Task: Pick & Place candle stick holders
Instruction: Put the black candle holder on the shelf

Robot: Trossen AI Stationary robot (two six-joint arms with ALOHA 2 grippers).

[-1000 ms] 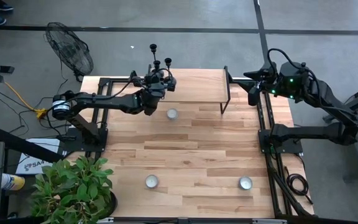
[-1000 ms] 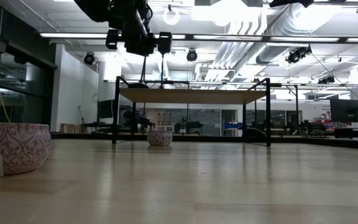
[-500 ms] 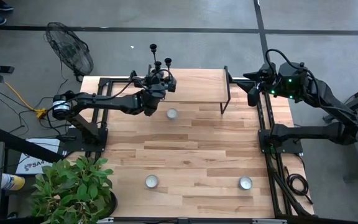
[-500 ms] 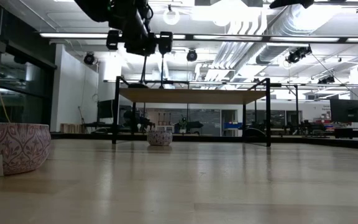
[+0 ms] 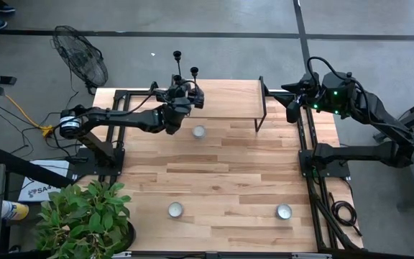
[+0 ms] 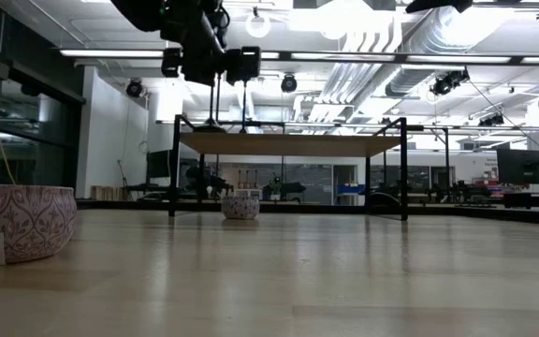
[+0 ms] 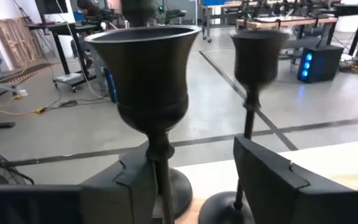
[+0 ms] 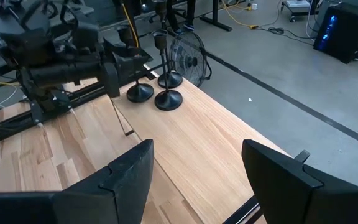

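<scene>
Left pincer (image 5: 186, 94) over the left end of the raised shelf (image 5: 232, 97), at the far side of the desk (image 5: 221, 169). Fingers spread either side of the nearest holder (image 7: 151, 81); stem right beside one finger, clear gap to the other. Looks released, not gripped. All three candle stick holders (image 8: 168, 99) upright on that shelf end, bases clustered close.

Risks, as judged:
- Backing out off-line likely drags the near finger along the stem. Tall, slim, small base: tips easily.
- Second holder (image 7: 257, 53) just beyond the far finger. Any sideways swing probably clips it, and one falling takes its neighbours.
- Cup wider than stem, so lifting straight up with narrow fingers could catch it from below.
- Cluster close to the shelf's left and back edges. A toppled holder likely rolls off to the floor, near the fan (image 5: 81, 54).

Room:
- Cleanest exit looks straight back along the pincer's own axis toward the desk, fingers kept wide.
- Shelf bare to the right of the cluster.
- Desk below mostly open: only three small white cups (image 5: 198, 132), well apart, and a plant (image 5: 85, 216) at the near left corner.
- Right pincer (image 8: 194, 174) wide apart, empty, parked off the shelf's right end; no conflict.
</scene>
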